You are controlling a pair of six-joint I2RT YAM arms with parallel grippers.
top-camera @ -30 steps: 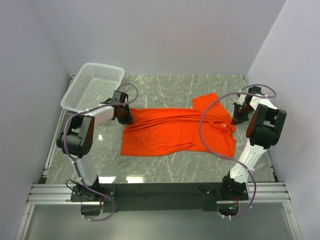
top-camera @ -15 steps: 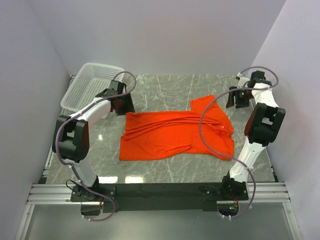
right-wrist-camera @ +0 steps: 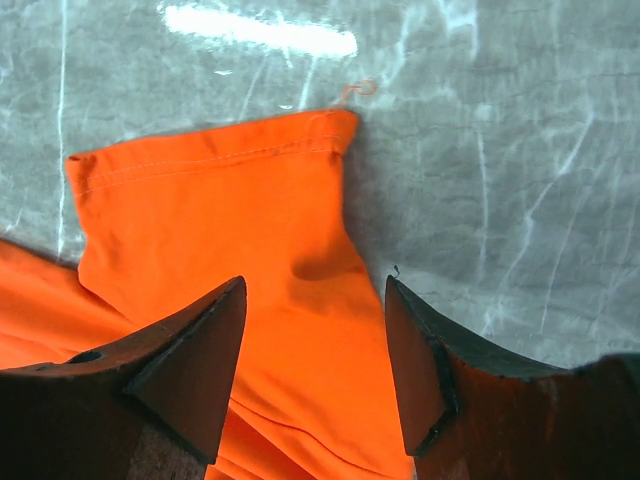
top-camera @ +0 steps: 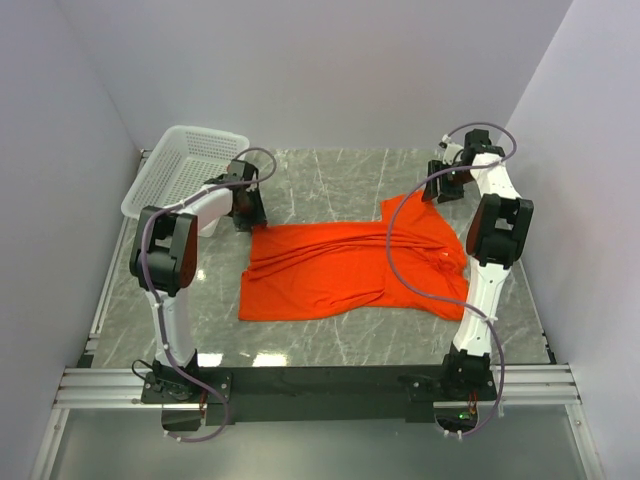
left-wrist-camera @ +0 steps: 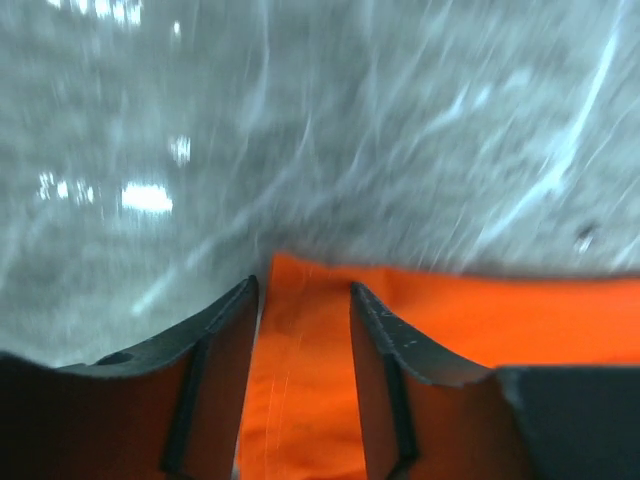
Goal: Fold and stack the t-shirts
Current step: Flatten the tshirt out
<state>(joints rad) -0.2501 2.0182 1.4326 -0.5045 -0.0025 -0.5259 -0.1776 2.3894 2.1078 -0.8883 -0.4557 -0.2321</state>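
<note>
The t-shirt [top-camera: 350,265] lies flat on the tabletop [top-camera: 330,175], spanning the gap between the two tools. One far corner sits directly below the left tool [left-wrist-camera: 303,285]. A short sleeve sits directly below the right tool [right-wrist-camera: 315,282].

**Task progress.** The cloth is spread out as a wide, creased band. One sleeve projects on the far side at the right tool's end. No compact folded packet is visible and no stack exists. Judged from this, the task is at an early stage: the folds and the stacking are not yet done.

**Orientation.** The long axis runs from one tool to the other, roughly parallel to the near edge of the tabletop. The sleeve end, and so probably the shoulders, points toward the right tool. The straight edge, probably the hem, points toward the left tool.

**Tool state.**
- Left tool: fingers spread, straddling the cloth corner, nothing pinched.
- Right tool: fingers spread wide above the sleeve, nothing pinched.

A white basket [top-camera: 185,170] stands just outboard of the left tool, apart from the cloth.
</note>
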